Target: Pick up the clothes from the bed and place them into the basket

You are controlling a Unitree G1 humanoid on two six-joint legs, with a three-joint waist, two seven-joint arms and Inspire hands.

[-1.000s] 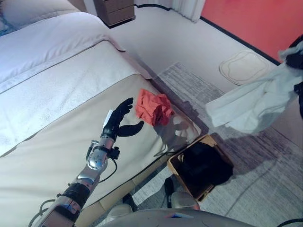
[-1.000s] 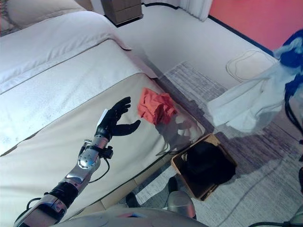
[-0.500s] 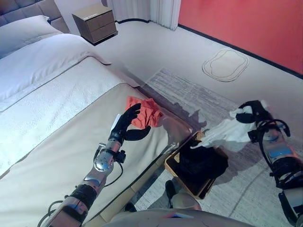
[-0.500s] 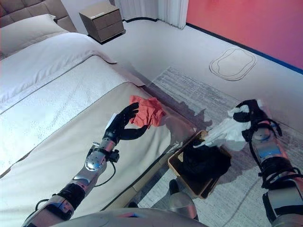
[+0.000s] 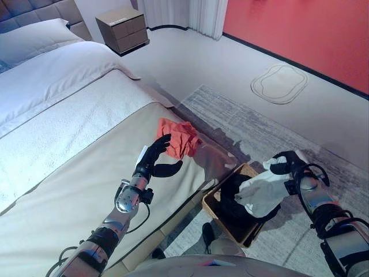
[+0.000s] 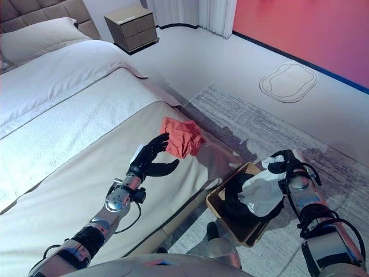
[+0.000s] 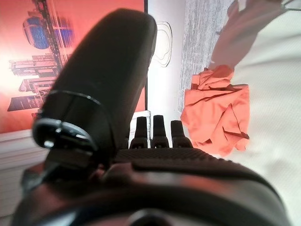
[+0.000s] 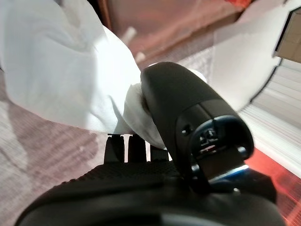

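- My right hand gripped a white garment, which hung over the basket.
- My left hand, fingers spread, hovered beside the orange garment, bedside of the basket.

My left hand is matte black with a white cover on the back; behind it I see a rounded silver wrist, a dark clamp, then silver-grey forearm segments with black bands; my right hand is equally dark, its grey forearm wrapped in black straps.
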